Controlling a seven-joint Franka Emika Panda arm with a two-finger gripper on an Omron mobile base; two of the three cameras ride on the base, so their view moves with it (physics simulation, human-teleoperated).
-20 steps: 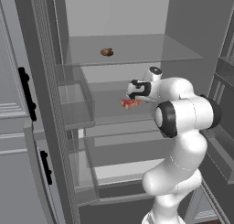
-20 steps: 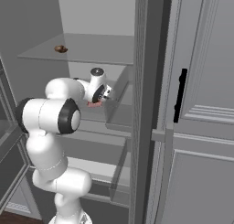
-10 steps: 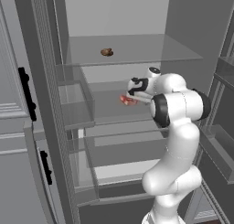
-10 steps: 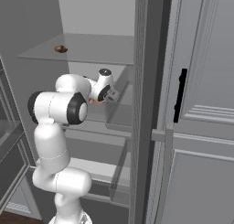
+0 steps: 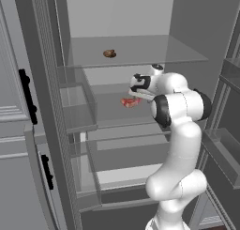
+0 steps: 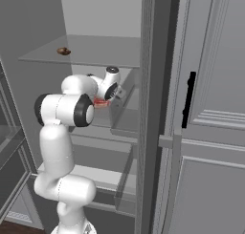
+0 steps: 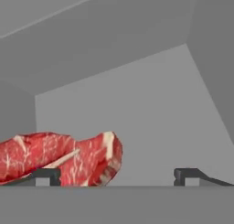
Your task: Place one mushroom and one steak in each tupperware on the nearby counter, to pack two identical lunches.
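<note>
The arm reached into an open fridge, and the gripper point(image 7: 116, 173) was at the height of the middle shelf point(image 5: 112, 114), pointing toward the back wall. In the hand view its two fingertips point(image 7: 45, 173) stood far apart, so the jaws were spread wide and pinched nothing. A steak point(image 7: 59, 157), red with white streaks, lay on the shelf just in front of the gripper, on the left side of that view; its right end was between the two tips, and the left tip stood in front of its lower edge. If the tip touched the meat or not, I could not tell. In the left base view the steak point(image 5: 130, 102) showed as a small red piece on the glass shelf, just beside the hand and a little below it. In the right base view only a bit of the steak point(image 6: 100, 102) was seen under the hand, the rest hidden by the arm. A mushroom point(image 5: 109, 53), small and brown, sat alone on the upper shelf point(image 5: 154, 53), well apart from the gripper and above it; the right base view showed the mushroom point(image 6: 63, 51) near the left part of that same shelf. A clear bin point(image 5: 75, 107) hung at the left of the middle shelf, near the steak but not touching it. Grey cabinet doors point(image 6: 215, 113) with black handles point(image 6: 189, 99) stood at the sides of the fridge
</note>
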